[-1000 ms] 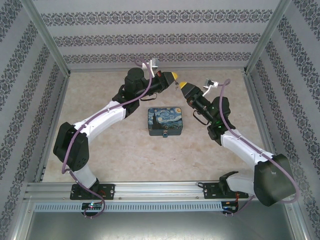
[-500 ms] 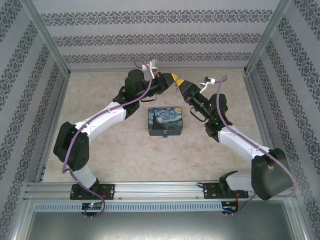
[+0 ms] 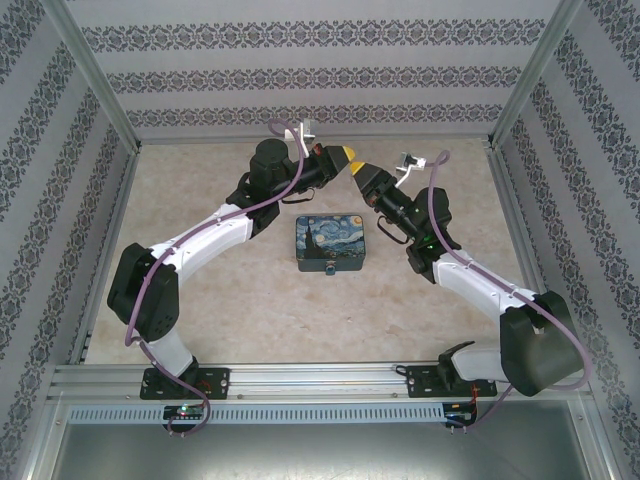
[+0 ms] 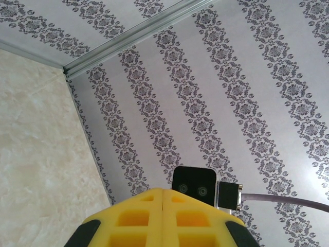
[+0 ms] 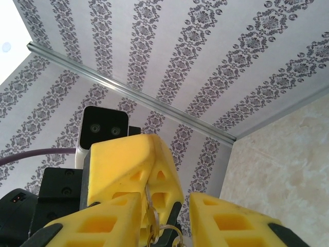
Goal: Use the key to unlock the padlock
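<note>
From above, your two arms meet in the air over the far middle of the table (image 3: pixel 220 300). The left gripper (image 3: pixel 347 154) and right gripper (image 3: pixel 364 172) are almost tip to tip, just beyond the far edge of the starry-night box (image 3: pixel 333 243), which sits at the table's centre. Anything held between the tips is too small to make out here.

In the left wrist view, the left gripper's yellow fingers (image 4: pixel 133 221) press flat together. The right arm's wrist camera (image 4: pixel 193 188) is close in front of them. What they pinch is hidden.

In the right wrist view, your right gripper's fingers (image 5: pixel 231 221) stand a little apart and, as far as you can see, clamp nothing. The left gripper (image 5: pixel 128 164) pokes into that narrow gap. A thin silvery metal piece (image 5: pixel 148 205) with a small ring below it hangs from the seam between its fingers. You cannot tell whether it is the key or the padlock's loop.

By this, you are at the meeting of the two hands and no further. No key is seen seated in a lock, and no loop is seen sprung. Mating, turning and releasing are probably all left to do.
</note>
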